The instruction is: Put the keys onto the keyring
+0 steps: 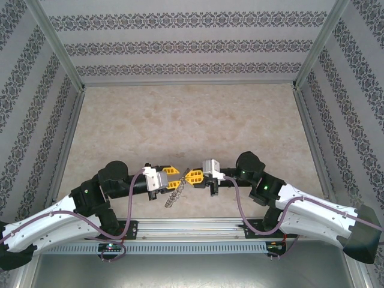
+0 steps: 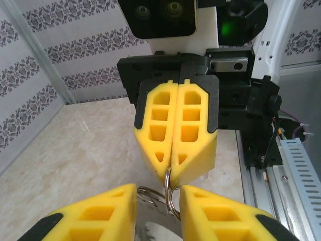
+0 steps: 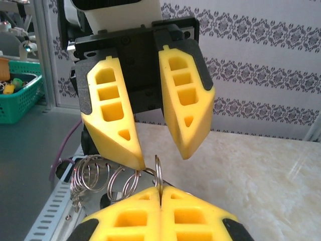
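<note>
My right gripper (image 3: 160,190) is shut on one thin wire loop (image 3: 159,170) of the keyring, which stands up edge-on from its closed tips. Several more silvery loops (image 3: 95,175) hang to the left of it. Facing it tip to tip, my left gripper (image 2: 158,193) stands open, its yellow fingers (image 3: 114,120) either side of the held loop; one tip touches a neighbouring loop. A flat grey piece of the keyring (image 2: 150,226) lies low between the left fingers. From above, the left gripper (image 1: 173,173) and the right gripper (image 1: 191,176) meet at the near centre, the loops (image 1: 173,195) dangling below. The keys are out of view.
The metal rail (image 1: 192,227) and a slotted cable tray (image 2: 301,170) run along the near edge in front of the grippers. The marbled tabletop (image 1: 192,120) stretches away to patterned walls. A green basket (image 3: 17,95) of small items stands off the table.
</note>
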Controlling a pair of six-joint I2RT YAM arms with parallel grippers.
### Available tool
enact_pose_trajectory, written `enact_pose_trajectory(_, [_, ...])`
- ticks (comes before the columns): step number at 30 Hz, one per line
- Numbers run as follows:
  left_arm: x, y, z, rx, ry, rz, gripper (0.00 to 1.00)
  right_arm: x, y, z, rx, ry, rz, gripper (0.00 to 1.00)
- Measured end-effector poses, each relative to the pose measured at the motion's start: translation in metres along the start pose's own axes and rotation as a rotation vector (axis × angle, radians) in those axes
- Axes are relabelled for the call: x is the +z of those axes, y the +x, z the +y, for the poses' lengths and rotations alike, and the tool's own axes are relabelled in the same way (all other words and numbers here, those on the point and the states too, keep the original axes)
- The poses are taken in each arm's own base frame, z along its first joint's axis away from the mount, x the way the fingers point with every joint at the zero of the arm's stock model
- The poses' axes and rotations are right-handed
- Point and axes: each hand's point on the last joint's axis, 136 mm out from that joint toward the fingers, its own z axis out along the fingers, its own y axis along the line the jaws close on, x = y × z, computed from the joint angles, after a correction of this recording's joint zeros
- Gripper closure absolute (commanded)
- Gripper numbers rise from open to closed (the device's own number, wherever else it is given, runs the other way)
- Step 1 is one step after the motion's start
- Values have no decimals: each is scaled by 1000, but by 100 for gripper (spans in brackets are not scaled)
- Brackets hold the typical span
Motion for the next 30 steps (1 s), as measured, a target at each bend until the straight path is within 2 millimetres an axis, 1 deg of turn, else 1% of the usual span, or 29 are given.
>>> enact_pose_trajectory(3, [2, -3, -2, -5, 14, -15, 74, -1, -6, 0, 4, 1, -35, 100])
enact_pose_trajectory(6, [4, -4, -3, -10, 24, -20, 79, -1, -11, -1, 8, 3, -61, 100])
enact_pose_trajectory(10, [5, -5, -3, -16, 27, -24, 98, -2, -14, 0, 11, -2, -76, 100])
enact_pose_trajectory(11, [5, -5, -3, -17, 27, -24, 100, -2, -13, 0, 13, -3, -78, 100])
enact_pose_trajectory(16, [5, -5, -3, -24, 30, -24, 100, -2, -12, 1, 15, -6, -79, 100])
enact_pose_trajectory(17, [6, -4, -3, -24, 31, -21, 100, -2, -11, 1, 16, -6, -72, 97])
enact_pose_trajectory(18, [7, -1, -3, -25, 30, -8, 100, -2, -8, 1, 14, -3, -54, 88])
enact_pose_trajectory(19, [8, 2, -3, -23, 30, 12, 100, -2, -5, 0, 13, 4, -33, 80])
enact_pose_trajectory(20, [9, 5, -3, -21, 37, 38, 100, -2, -1, -2, 8, 18, -5, 76])
enact_pose_trajectory(21, [10, 7, -3, -18, 42, 60, 100, -2, 1, -4, 2, 34, 18, 74])
enact_pose_trajectory(24, [14, 15, -1, -4, 53, 151, 100, -5, 10, -9, -19, 88, 97, 74])
enact_pose_trajectory(27, [16, 23, 2, 13, 58, 244, 100, -7, 14, -12, -49, 122, 159, 74])
enact_pose_trajectory(30, [16, 28, 4, 31, 71, 317, 100, -9, 20, -14, -72, 142, 210, 76])
